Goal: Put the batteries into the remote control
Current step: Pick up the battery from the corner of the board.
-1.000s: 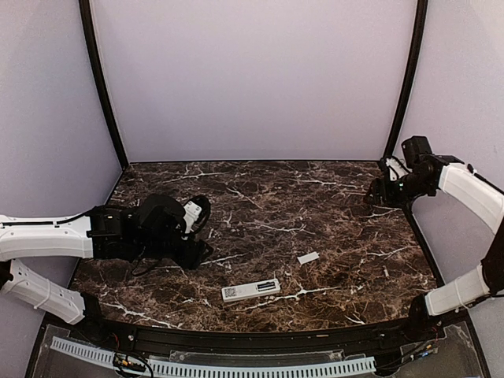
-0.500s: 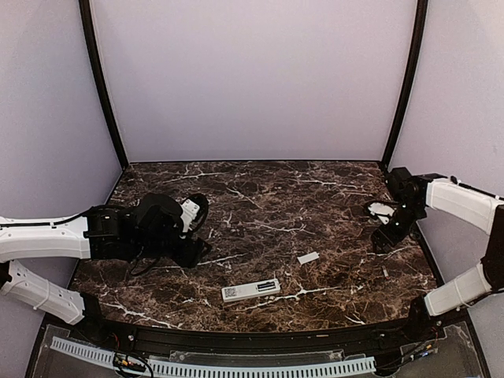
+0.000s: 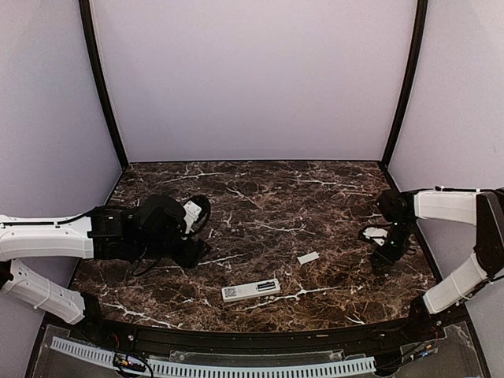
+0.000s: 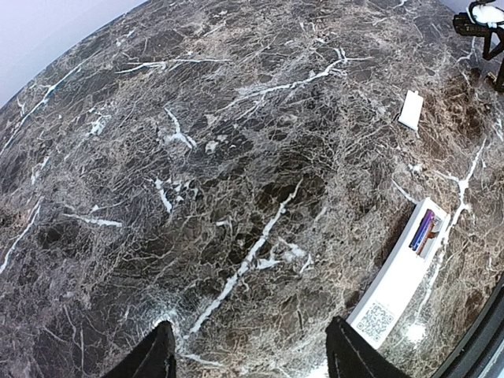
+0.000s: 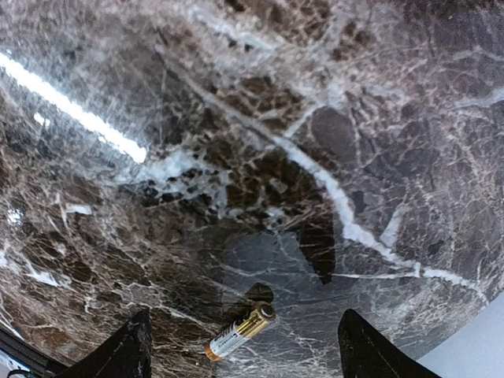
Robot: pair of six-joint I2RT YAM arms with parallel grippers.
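Right fingers [image 5: 120, 353] of mine hang spread above a loose battery [image 5: 240, 331] on the desk [image 5: 236, 118], left fingers [image 4: 153, 358] spread too.

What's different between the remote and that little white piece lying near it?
The remote is long; the white piece is far shorter. The remote shows a label and an open compartment with a bluish battery in it; the piece is plain. The remote lies nearer the front edge, the piece farther back and to the right. Both are white and lie flat on the table.
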